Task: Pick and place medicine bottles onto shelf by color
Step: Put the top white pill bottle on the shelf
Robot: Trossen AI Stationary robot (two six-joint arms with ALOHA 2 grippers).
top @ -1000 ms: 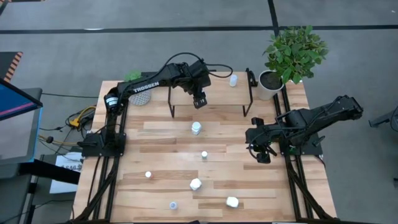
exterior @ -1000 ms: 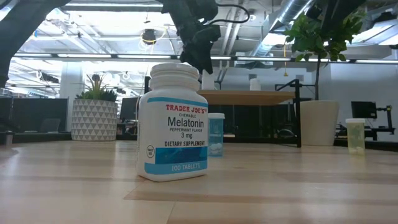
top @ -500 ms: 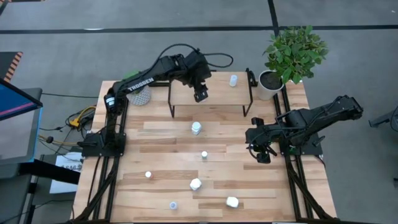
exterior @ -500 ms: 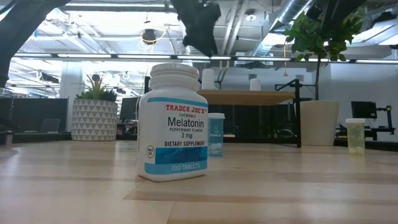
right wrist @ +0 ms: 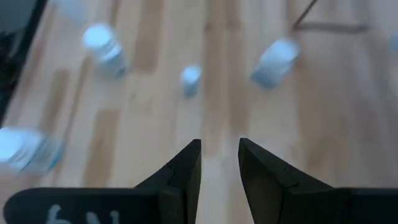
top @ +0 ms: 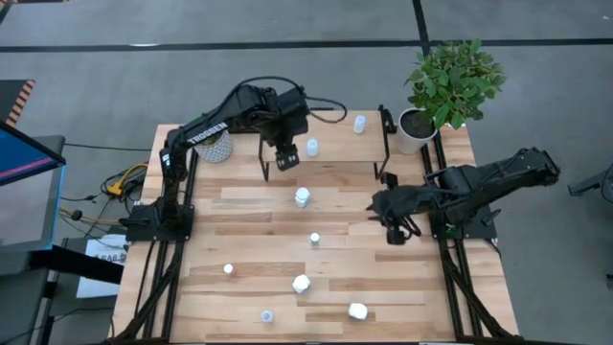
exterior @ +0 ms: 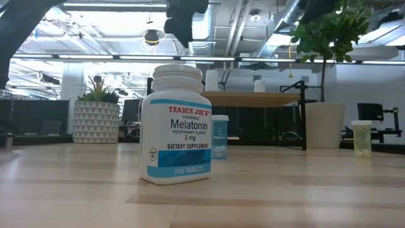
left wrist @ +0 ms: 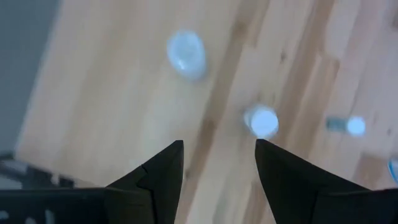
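The shelf [top: 335, 139] stands at the table's far middle with two white medicine bottles upright on its top, one [top: 312, 147] near the middle and one [top: 359, 123] toward its far right. Several more bottles stand on the table nearer the front, among them a white one [top: 302, 197], a small one [top: 314, 239] and the large labelled bottle [exterior: 176, 123]. My left gripper [top: 284, 158] hangs open high over the shelf's left front, left of the middle bottle. My right gripper [top: 395, 230] hovers open by the table's right edge, with nothing between its fingers.
A patterned pot [top: 218, 146] stands at the far left and a leafy plant in a white pot [top: 417, 125] at the far right corner. Loose bottles [top: 301, 284] [top: 358, 310] dot the near half. Bare wood lies between the shelf and the right arm.
My left gripper has risen and drawn back toward the table's left edge, off the bottle at the shelf's middle, which stays upright on the shelf. Its fingers have kept the same gap. My right gripper has tipped and moved a little up and toward the table's middle.
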